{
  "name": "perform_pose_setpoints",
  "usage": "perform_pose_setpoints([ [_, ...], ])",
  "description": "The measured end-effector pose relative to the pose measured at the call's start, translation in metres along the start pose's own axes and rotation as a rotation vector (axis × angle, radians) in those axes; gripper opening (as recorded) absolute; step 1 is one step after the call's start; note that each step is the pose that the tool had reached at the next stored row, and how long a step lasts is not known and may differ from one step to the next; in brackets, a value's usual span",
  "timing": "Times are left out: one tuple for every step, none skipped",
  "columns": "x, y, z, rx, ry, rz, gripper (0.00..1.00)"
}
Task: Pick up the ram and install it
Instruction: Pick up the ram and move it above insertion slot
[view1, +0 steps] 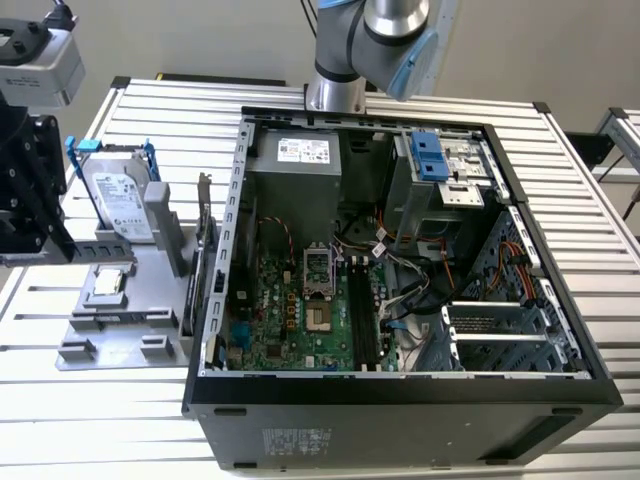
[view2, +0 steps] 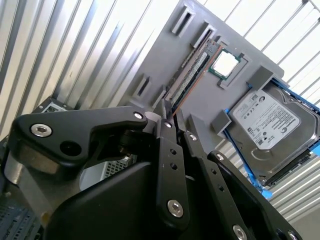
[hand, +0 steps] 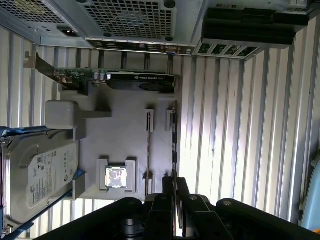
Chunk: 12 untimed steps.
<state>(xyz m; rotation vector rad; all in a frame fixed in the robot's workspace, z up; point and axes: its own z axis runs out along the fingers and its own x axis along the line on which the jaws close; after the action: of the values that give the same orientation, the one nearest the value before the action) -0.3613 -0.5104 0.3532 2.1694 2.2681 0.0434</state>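
- Currently, the ram (view2: 192, 75) is seen held in the gripper, above the grey holder (view2: 160, 55). It has been lifted out of its slot.
- The gripper (view2: 176, 122) is closed on the ram. The thin stick is held between its tips.
- A hard drive (view2: 265, 122) is carried on the same holder, on the far side of the chip from the ram. A graphics card (hand: 135, 80) is stood at the holder's end nearest the computer case (view1: 400, 420).
- The holder is set near the edge of the tabletop (view1: 150, 110) on the exterior view's left. The case is laid open beside it and takes up the tabletop's middle.
- The task is judged to be partway through. The pick-up has been made, and no stick is seen in the long black memory slots (view1: 365, 310) on the board inside the case. Carrying and seating are therefore left to do.
- The ram's broad face, with its row of chips and coppery lower edge, is shown in the second wrist view. In the first wrist view it is presented edge-on as a thin line (hand: 149, 150), running between the gripper's fingers.
- The case's open interior is given by the exterior view, whereas the first wrist view presents its perforated rear panel (hand: 130, 17).
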Motion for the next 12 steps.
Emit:
perform_pose_setpoints([
  [0.0000,0.0000,-0.0011,0.0000,0.0000,0.000,0.00],
  [0.0001,0.0001,-0.0024,0.0001,-0.0001,0.000,0.00],
  [0.0001,0.0001,-0.0036,-0.0001,0.0001,0.000,0.00],
  [0.0001,0.0002,-0.0055,0.0001,-0.0001,0.000,0.00],
  [0.0001,0.0002,-0.0068,0.0000,0.0000,0.000,0.00],
  [0.0002,0.0002,-0.0084,0.0000,0.0000,0.000,0.00],
  [0.0002,0.0003,-0.0103,0.0000,0.0000,0.000,0.00],
  [0.0002,0.0003,-0.0120,0.0000,0.0001,0.000,0.00],
  [0.0003,0.0003,-0.0135,0.0000,0.0000,0.000,0.00],
  [0.0003,0.0004,-0.0149,0.0000,0.0000,0.000,0.00],
  [0.0003,0.0004,-0.0163,-0.0001,0.0001,0.000,0.00],
  [0.0003,0.0004,-0.0176,0.0000,0.0000,0.000,0.00],
])
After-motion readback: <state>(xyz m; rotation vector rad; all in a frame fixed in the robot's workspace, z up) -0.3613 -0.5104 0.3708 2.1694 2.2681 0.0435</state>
